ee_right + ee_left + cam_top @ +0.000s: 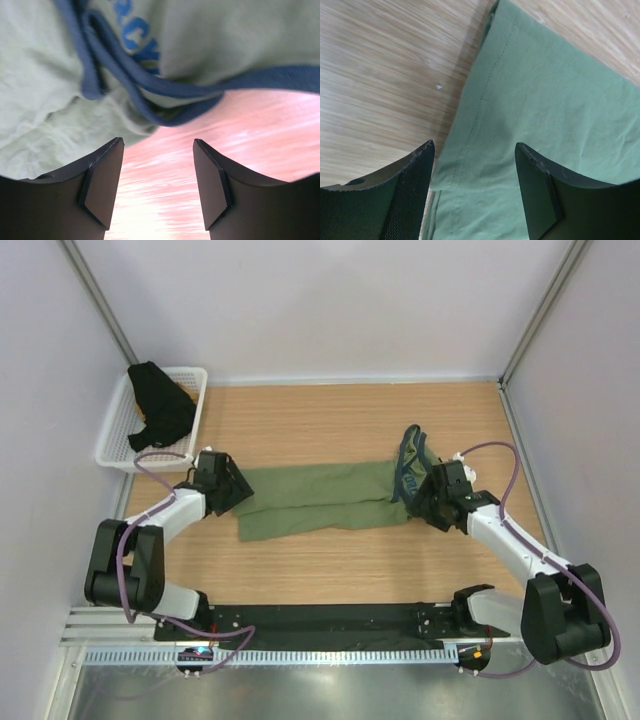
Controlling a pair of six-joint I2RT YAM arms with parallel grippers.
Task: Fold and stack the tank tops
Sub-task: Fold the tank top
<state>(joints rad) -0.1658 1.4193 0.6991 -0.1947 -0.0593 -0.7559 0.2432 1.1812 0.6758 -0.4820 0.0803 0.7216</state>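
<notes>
Work on the task was, as I judge, somewhere in its first half. The olive green tank top (pixel 320 500) lay flat in the middle of the table (pixel 330 420), stretched as a long narrow band from 9 o'clock to 3 o'clock in the top view. Its long sides seemed already folded in, because the band was narrow and the edge of a second layer showed along its near side. The hem end was at 9 o'clock. The neck end, with navy trim (pixel 150 80) and blue lettering (pixel 135 30), was at 3 o'clock, where the cloth was a little bunched.

The left tool (pixel 240 498) stood over the hem end. In the left wrist view its jaws were wide apart, and the green cloth lay under them but was not pinched. The right tool (pixel 418 502) stood at the neck end. Its jaws were wide too and held nothing, and bare table showed between them.

The black tank top (pixel 160 405) was not folded. It lay crumpled in the white basket (pixel 112 445) at 10 o'clock, well apart from the green one.

What was left, in my opinion: to fold the green band across its length, to take the black top out, to fold it, and to put one on the other. No stack was made yet.
</notes>
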